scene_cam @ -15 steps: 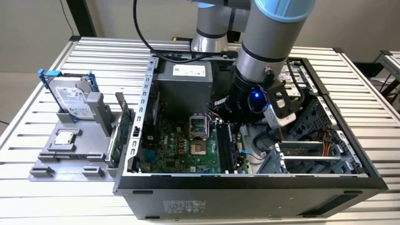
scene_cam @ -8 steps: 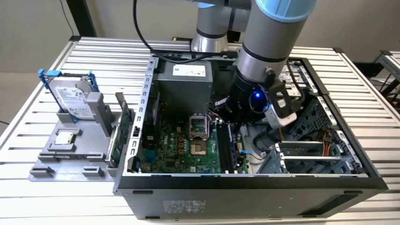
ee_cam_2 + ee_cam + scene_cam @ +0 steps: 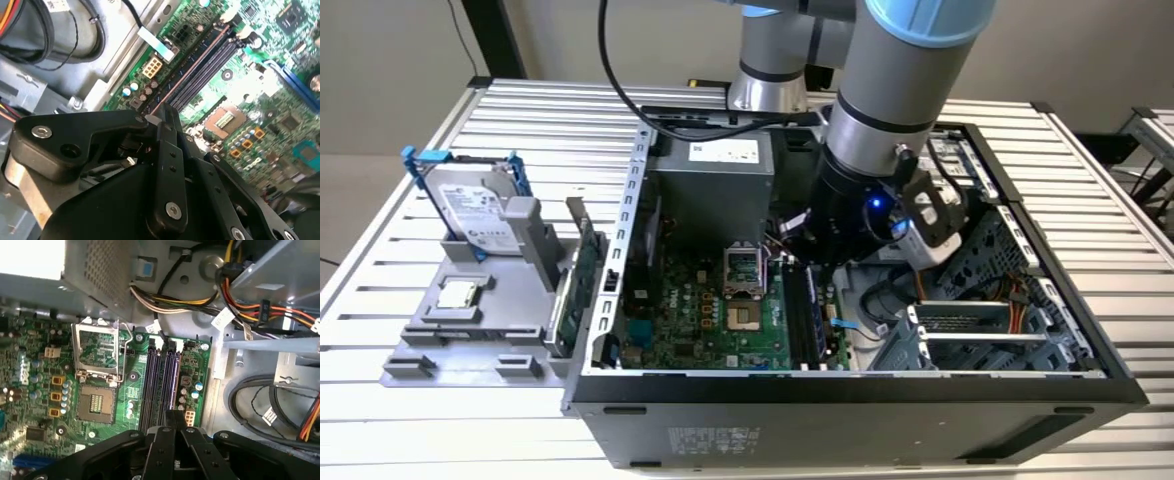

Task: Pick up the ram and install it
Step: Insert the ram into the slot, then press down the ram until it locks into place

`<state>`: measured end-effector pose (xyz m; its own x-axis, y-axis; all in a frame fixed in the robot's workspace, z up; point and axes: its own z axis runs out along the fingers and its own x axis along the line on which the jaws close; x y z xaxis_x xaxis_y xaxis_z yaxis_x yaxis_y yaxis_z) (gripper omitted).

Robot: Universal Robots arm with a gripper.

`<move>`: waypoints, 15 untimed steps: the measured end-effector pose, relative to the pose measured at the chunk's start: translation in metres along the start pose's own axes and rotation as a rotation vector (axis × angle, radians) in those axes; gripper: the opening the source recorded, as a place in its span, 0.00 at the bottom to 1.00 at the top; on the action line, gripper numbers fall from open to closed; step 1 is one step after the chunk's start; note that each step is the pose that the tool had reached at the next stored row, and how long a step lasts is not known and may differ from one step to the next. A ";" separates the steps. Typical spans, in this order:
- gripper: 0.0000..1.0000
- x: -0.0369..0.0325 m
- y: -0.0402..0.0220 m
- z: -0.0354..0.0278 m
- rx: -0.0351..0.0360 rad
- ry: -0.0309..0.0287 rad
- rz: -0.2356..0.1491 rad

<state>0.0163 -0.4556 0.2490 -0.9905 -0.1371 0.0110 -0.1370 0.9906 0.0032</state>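
A slatted metal table (image 3: pixel 1067 150) carries the open black computer case (image 3: pixel 854 400). At centre frame the black gripper (image 3: pixel 175 417) hangs over the green motherboard's long dark slots (image 3: pixel 161 385). A thin dark ram stick (image 3: pixel 187 67) lies along one slot, apparently seated. Whether the jaws are together, I cannot tell.

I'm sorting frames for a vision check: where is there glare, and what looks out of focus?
In the first wrist view a blown-out white patch sits at one corner above the power supply cage; in both wrist views the gripper linkage is soft while the motherboard reads clearer; in the exterior view lighting is even, with a blue light on the wrist.
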 end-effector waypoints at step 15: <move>0.00 0.0000 0.0000 0.0000 -0.0018 -0.0002 -0.259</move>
<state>0.0163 -0.4556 0.2491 -0.9222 -0.3866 0.0094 -0.3865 0.9222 0.0076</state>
